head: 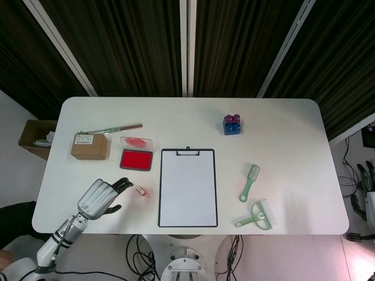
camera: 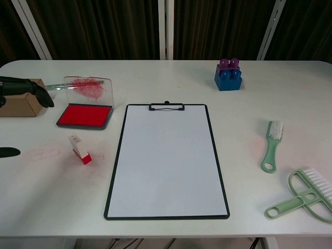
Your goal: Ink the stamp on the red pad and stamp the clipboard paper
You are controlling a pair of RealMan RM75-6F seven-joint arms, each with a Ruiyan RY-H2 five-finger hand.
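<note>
Red-based stamp lies ungrasped at six o'clock from the red pad, so with the left hand empty, fingers apart beside it, reaching is underway and grasping comes next.

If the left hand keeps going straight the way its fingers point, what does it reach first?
Most likely the stamp: the left hand points right toward it, fingers apart and empty. Height above the table is unclear.
</note>
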